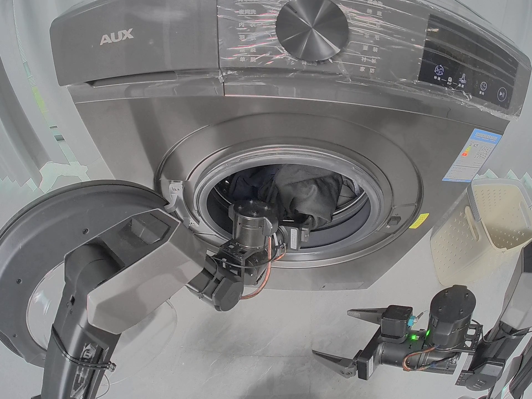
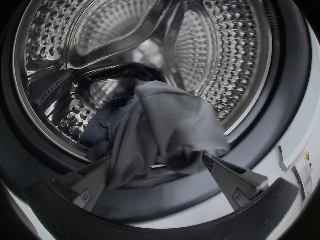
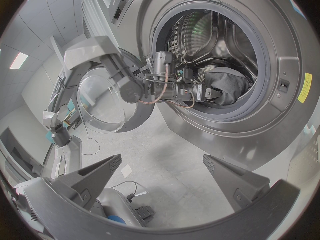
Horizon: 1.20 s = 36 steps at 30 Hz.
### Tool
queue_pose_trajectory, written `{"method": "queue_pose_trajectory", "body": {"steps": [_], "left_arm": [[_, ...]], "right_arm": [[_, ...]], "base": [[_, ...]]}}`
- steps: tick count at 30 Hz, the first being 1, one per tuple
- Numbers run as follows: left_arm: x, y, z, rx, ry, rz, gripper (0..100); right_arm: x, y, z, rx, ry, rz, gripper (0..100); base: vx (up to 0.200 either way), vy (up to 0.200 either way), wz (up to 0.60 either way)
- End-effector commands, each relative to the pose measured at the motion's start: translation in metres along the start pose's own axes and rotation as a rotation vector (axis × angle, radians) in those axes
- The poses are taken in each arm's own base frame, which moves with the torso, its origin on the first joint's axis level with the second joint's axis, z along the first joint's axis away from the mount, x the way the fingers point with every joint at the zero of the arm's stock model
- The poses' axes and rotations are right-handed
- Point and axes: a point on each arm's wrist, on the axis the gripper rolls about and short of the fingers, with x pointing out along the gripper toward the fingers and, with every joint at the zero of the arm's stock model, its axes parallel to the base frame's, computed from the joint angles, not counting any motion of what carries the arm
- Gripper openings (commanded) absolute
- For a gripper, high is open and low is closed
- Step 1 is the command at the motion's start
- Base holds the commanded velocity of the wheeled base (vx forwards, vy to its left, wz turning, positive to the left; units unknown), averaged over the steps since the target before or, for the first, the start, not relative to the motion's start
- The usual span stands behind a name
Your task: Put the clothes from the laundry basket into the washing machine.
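Note:
The washing machine [image 1: 266,117] stands with its round door [image 1: 33,234] swung open to the left. My left gripper [image 1: 299,231] is at the mouth of the drum [image 2: 133,24], its fingers spread wide. A dark grey garment [image 2: 166,124] lies heaped over the drum's lip between those fingers, with a darker navy cloth [image 2: 96,125] behind it. The same garment [image 3: 230,84] sits just past my left gripper [image 3: 213,94] in the right wrist view. My right gripper [image 1: 332,333] hangs open and holds nothing, low over the floor in front of the machine, to the right.
A cream perforated laundry basket [image 1: 499,223] stands tilted against the machine's right side. The open door takes up the space at the left. Bare grey floor [image 3: 166,140] lies in front of the machine.

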Motion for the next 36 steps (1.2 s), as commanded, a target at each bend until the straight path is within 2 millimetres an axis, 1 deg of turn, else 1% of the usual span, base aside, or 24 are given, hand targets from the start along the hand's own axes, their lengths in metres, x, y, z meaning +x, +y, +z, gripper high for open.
{"method": "queue_pose_trajectory", "body": {"steps": [1,3,6,7,9,10,11,13,15,18,19,22,24,25,29,30,31,32,34,35,36], "left_arm": [[-0.030,-0.020,0.027,0.004,-0.036,-0.063,100],[-0.030,-0.023,0.029,0.002,-0.048,-0.072,100],[-0.024,-0.027,0.040,-0.011,-0.103,-0.099,100],[-0.019,-0.028,0.042,-0.016,-0.118,-0.108,100],[-0.008,-0.026,0.039,-0.019,-0.132,-0.108,100],[-0.002,-0.025,0.036,-0.020,-0.141,-0.108,100],[0.007,-0.024,0.028,-0.020,-0.140,-0.106,100],[0.012,-0.019,0.025,-0.019,-0.141,-0.096,100],[0.024,-0.013,0.008,-0.016,-0.116,-0.090,100],[0.032,-0.011,-0.007,-0.012,-0.092,-0.082,100],[0.035,-0.007,-0.011,-0.012,-0.086,-0.072,100],[0.044,0.000,-0.016,-0.008,-0.086,-0.052,100],[0.050,0.004,-0.014,-0.002,-0.100,-0.038,100],[0.053,0.006,-0.012,0.001,-0.107,-0.030,0],[0.057,0.011,-0.005,-0.001,-0.131,-0.020,0],[0.062,0.010,0.005,-0.010,-0.169,-0.022,0],[0.065,0.011,0.009,-0.013,-0.189,-0.018,0],[0.065,0.012,0.010,-0.014,-0.192,-0.015,0],[0.073,0.019,0.017,-0.022,-0.237,0.025,0],[0.076,0.022,0.019,-0.027,-0.258,0.039,0],[0.077,0.025,0.015,-0.026,-0.251,0.048,0]], "right_arm": [[-0.002,-0.002,0.001,0.003,-0.007,-0.008,100],[-0.002,-0.002,0.001,0.003,-0.005,-0.008,100],[-0.002,-0.004,0.000,0.005,-0.002,-0.015,100],[-0.002,-0.004,0.000,0.005,-0.001,-0.015,100],[-0.002,-0.004,0.000,0.005,0.001,-0.015,100],[-0.002,-0.004,0.000,0.005,0.002,-0.015,100],[-0.001,-0.003,-0.001,0.004,0.002,-0.014,100],[-0.001,-0.004,-0.001,0.005,0.005,-0.016,100],[-0.001,-0.004,-0.001,0.005,0.005,-0.014,100],[-0.001,-0.004,-0.001,0.005,0.004,-0.014,100],[0.000,-0.004,-0.001,0.005,0.002,-0.014,100],[0.000,-0.003,0.000,0.004,0.001,-0.012,100],[0.000,-0.004,0.000,0.004,0.001,-0.012,100],[0.000,-0.004,0.000,0.004,0.001,-0.012,100],[0.000,-0.003,0.000,0.004,-0.002,-0.012,100],[0.001,-0.003,0.000,0.004,-0.002,-0.011,100],[0.001,-0.003,0.000,0.004,-0.002,-0.011,100],[0.001,-0.003,0.000,0.003,-0.004,-0.009,100],[0.001,-0.002,0.000,0.002,-0.003,-0.006,100],[0.001,-0.002,0.000,0.002,-0.003,-0.006,100],[0.001,-0.002,0.000,0.002,-0.003,-0.006,100]], "base": [[0.000,0.000,0.00],[0.000,0.000,0.00],[0.000,0.000,0.00],[0.000,0.000,0.00],[0.000,0.000,0.00],[0.000,0.000,0.00],[0.000,0.000,0.00],[0.000,0.000,0.00],[0.000,0.000,0.00],[0.000,0.000,0.00],[0.000,0.000,0.00],[0.000,0.000,0.00],[0.000,0.000,0.00],[0.000,0.000,0.00],[0.000,0.000,0.00],[0.000,0.000,0.00],[0.000,0.000,0.00],[0.000,0.000,0.00],[0.000,0.000,0.00],[0.000,0.000,0.00],[0.000,0.000,0.00]]}}
